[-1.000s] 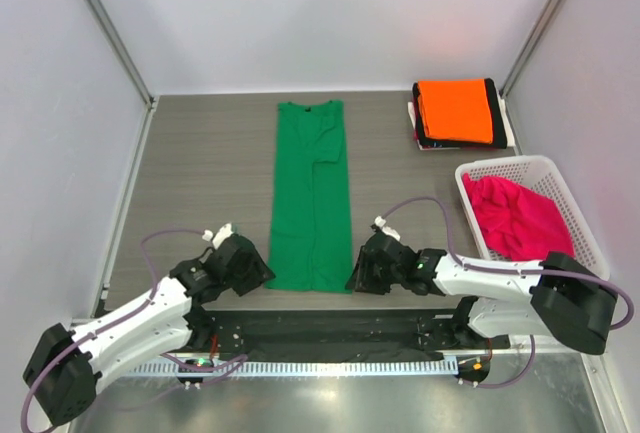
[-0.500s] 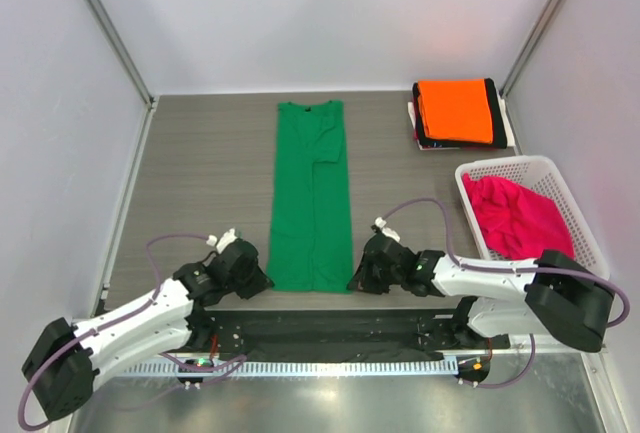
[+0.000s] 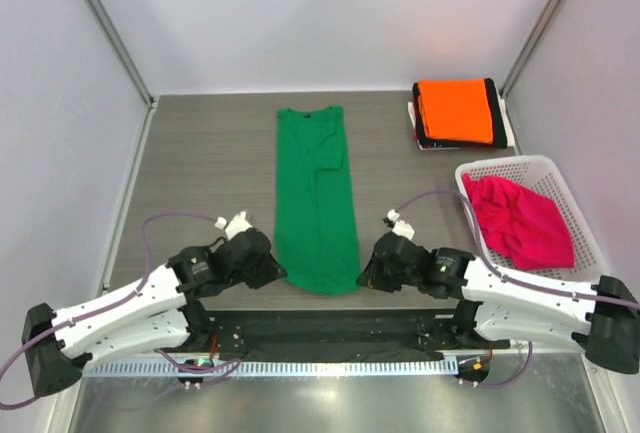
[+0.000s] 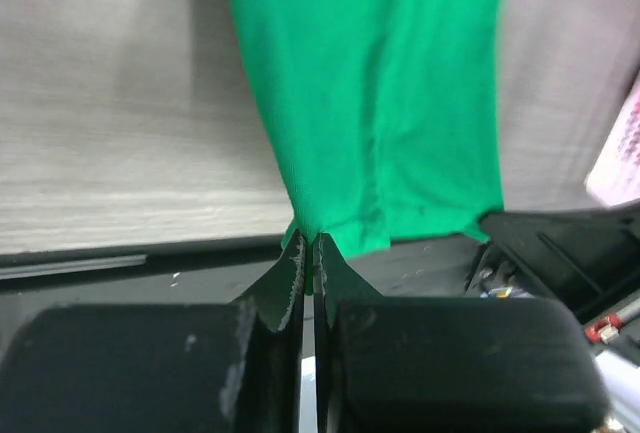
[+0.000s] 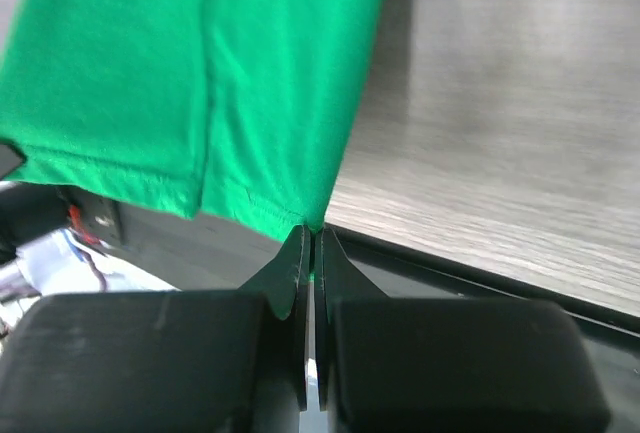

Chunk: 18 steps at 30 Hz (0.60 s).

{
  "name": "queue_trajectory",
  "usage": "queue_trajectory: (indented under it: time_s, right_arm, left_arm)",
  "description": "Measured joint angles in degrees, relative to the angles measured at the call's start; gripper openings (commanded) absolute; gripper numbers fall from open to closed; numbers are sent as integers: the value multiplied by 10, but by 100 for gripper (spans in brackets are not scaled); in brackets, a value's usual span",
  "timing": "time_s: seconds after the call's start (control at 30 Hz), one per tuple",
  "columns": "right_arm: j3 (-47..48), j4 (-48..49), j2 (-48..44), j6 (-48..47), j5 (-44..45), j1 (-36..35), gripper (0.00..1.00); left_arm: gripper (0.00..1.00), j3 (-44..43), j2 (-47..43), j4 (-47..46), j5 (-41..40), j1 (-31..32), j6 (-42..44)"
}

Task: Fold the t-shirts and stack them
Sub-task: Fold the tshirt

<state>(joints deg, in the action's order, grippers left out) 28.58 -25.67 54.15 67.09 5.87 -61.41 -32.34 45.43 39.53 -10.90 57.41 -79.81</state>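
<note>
1. The left gripper (image 4: 310, 246) and the right gripper (image 5: 308, 241) are each pinched fully closed on a near hem corner of the green t-shirt (image 3: 315, 193), with only a sliver of cloth between the jaws.
2. The shirt, folded into a long strip, lies on the table (image 3: 200, 153) well to the left of the white basket (image 3: 500, 162). Its collar reaches beyond the basket's far rim.
3. The orange t-shirt (image 3: 455, 110) rests on the black t-shirt (image 3: 497, 113) just beyond the basket's far rim. The pink t-shirt (image 3: 515, 218) is heaped inside the basket.
4. Both grips look shallow, right at the hem's edge, so a quick pull could let a corner slip free.
5. If a jaw has caught only some of the layers, the strip may open up. If the two arms travel unevenly, the fold would skew.
</note>
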Motion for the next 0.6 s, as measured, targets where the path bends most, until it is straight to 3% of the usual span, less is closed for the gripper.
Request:
queue_trajectory:
  time_s: [0.1, 0.23, 0.6]
  right_arm:
    - [74, -54, 9, -23, 32, 12, 1]
    - [165, -72, 57, -80, 45, 85, 1]
    - [418, -90, 333, -270, 10, 269, 1]
  left_arm:
    - [0, -83, 41, 43, -44, 0, 25]
    - [0, -191, 114, 77, -87, -26, 85]
    - [0, -357, 343, 48, -56, -243, 263]
